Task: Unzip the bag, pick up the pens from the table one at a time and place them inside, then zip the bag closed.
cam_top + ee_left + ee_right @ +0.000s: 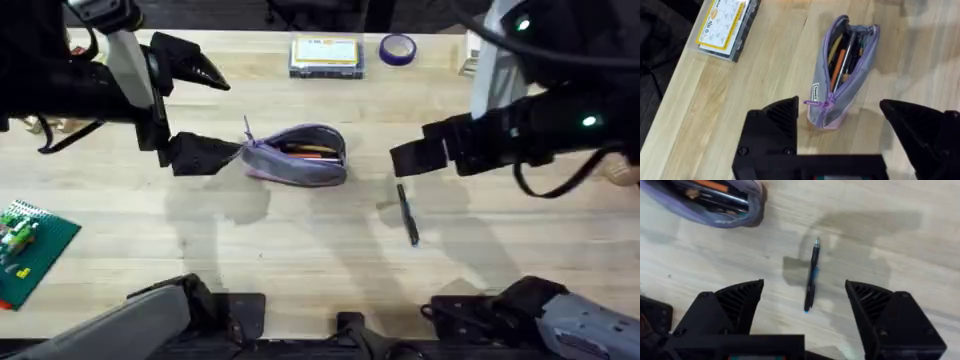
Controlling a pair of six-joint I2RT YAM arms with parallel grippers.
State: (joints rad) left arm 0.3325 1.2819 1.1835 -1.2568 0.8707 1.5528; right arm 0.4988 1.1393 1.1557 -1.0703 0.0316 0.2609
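Table [300, 230]: pale narrow-plank wooden top. On it: bag [297, 155] near centre, unzipped, pens inside; single dark pen [408, 214] to its right, apart; clear-lidded yellow-labelled box [325, 56] and purple tape roll [397, 48] at far edge; green brick plate [30, 250] at near left.

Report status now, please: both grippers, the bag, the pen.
Left gripper open at unzipped bag. Right gripper open above pen on table. Nothing in the way.

the bag [844, 75] lies unzipped on the surface [765, 75], pens [841, 62] inside; left tool [840, 132] wide open; box [726, 25] at 12 o'clock.
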